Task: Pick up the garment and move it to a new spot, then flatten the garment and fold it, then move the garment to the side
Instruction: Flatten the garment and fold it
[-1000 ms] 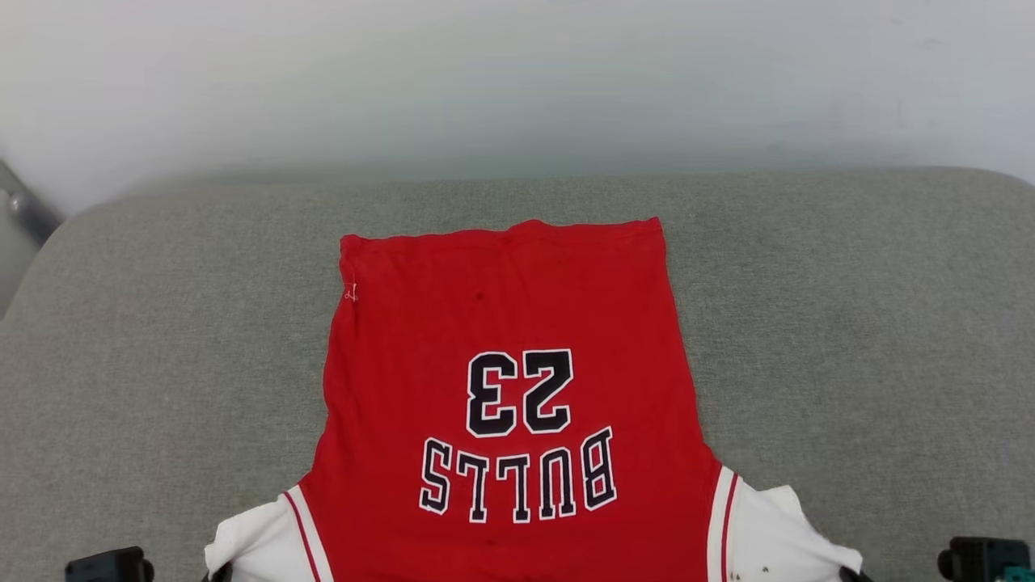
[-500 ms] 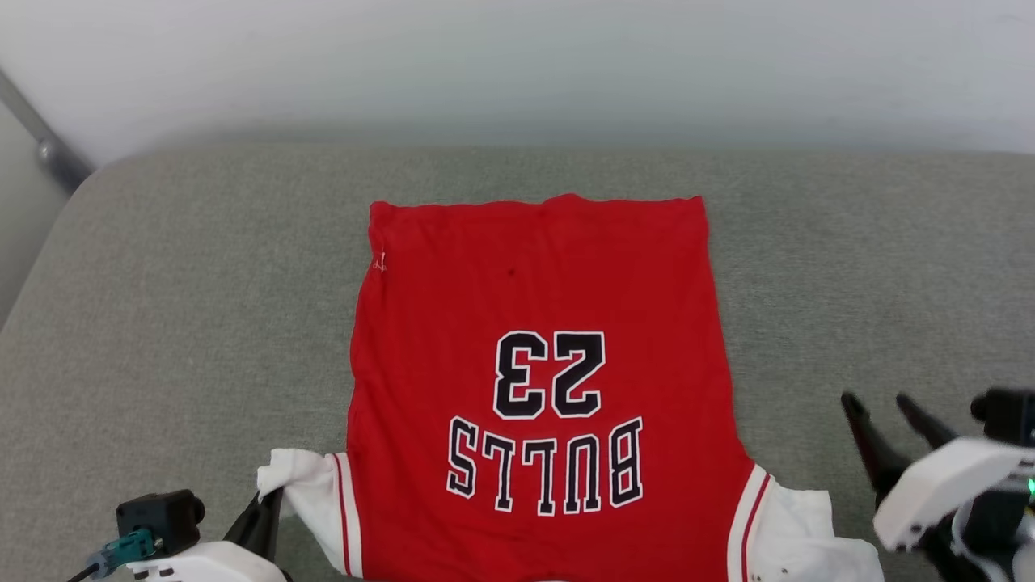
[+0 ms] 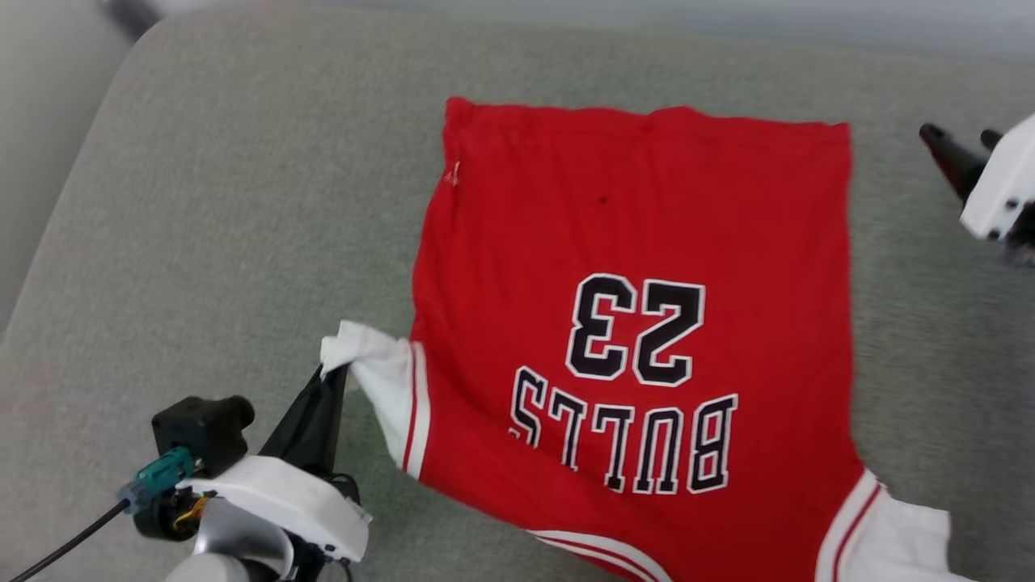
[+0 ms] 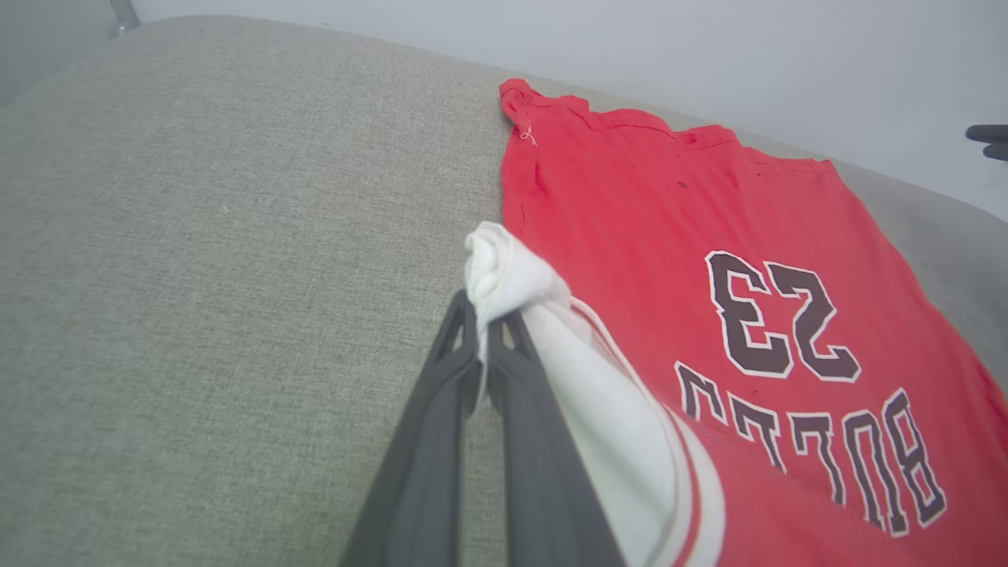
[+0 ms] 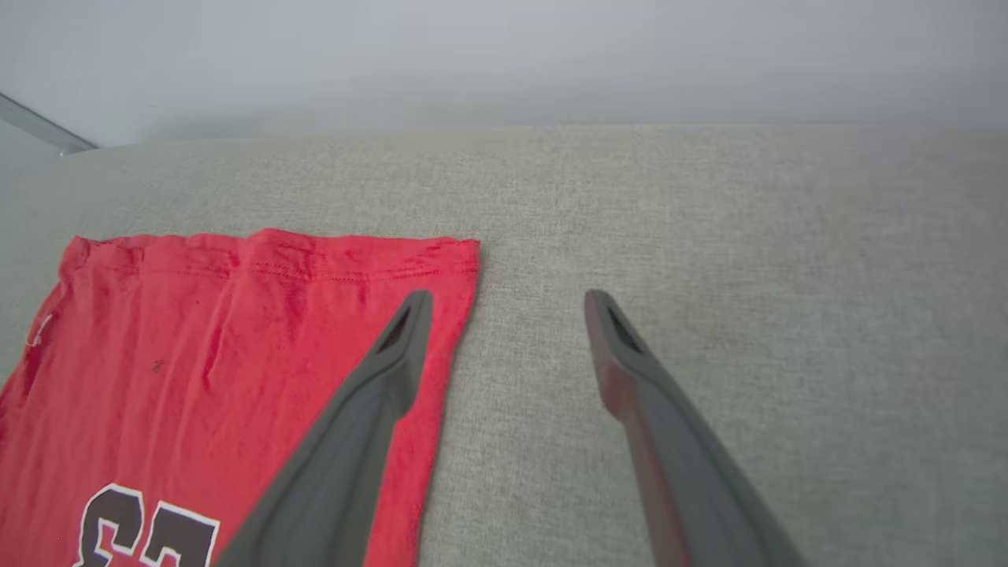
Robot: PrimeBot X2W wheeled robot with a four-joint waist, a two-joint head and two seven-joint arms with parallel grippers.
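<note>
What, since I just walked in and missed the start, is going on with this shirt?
A two-armed robot is handling a red garment that lies mostly flat, print up, on a grey cushion. Its left gripper is shut on the bunched white sleeve at the near left side. Its right gripper is open by the far right corner of the hem, holding nothing. No fold has been made yet.

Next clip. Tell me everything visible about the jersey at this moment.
The jersey is thin red fabric with black, white-outlined "23" and "BULLS" print, upside down in the head view, and white red-striped sleeves. It lies mostly flat, lightly wrinkled, hem away from the robot, on a grey fabric cushion. The left gripper is shut on one bunched white sleeve.
</note>
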